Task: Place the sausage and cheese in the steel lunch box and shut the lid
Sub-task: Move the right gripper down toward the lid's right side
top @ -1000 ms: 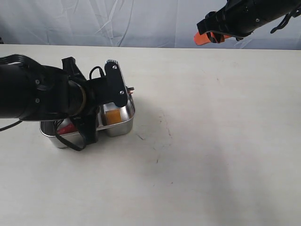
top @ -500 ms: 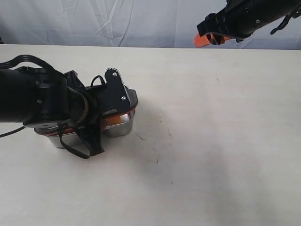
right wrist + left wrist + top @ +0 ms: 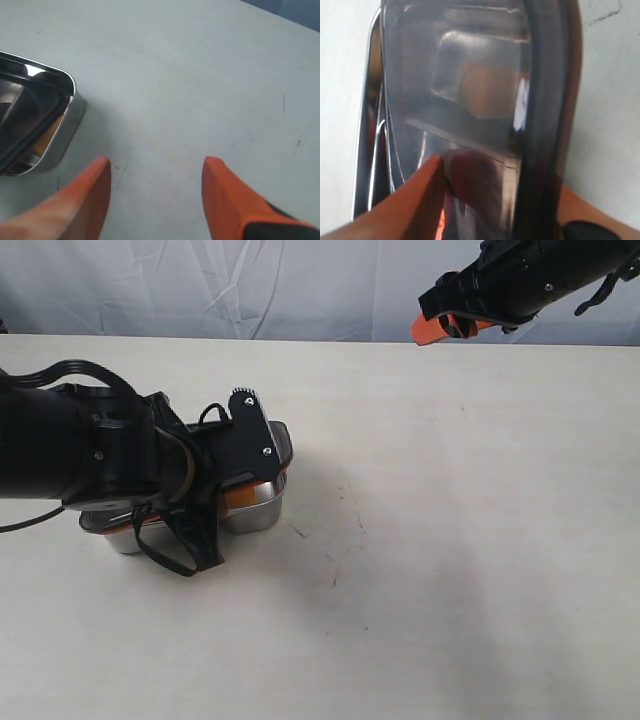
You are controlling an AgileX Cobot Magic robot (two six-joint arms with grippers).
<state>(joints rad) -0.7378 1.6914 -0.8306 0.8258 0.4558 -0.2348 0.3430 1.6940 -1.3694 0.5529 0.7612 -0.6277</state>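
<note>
Find the lid resting on the steel lunch box, on the left part of the desk. Make out through it the cheese and the sausage, on either side of the divider. Read the left jaws as released: parted astride the lid's rim, one finger over the top. Leave the right jaws spread wide and empty, high over the far right of the desk. Treat the orange seal showing under the lid's right end as a sign of a lid probably not fully seated. Press down evenly along the rim, not at one end only. Push straight down to avoid sliding the box, then lift clear without dragging the lid.
</note>
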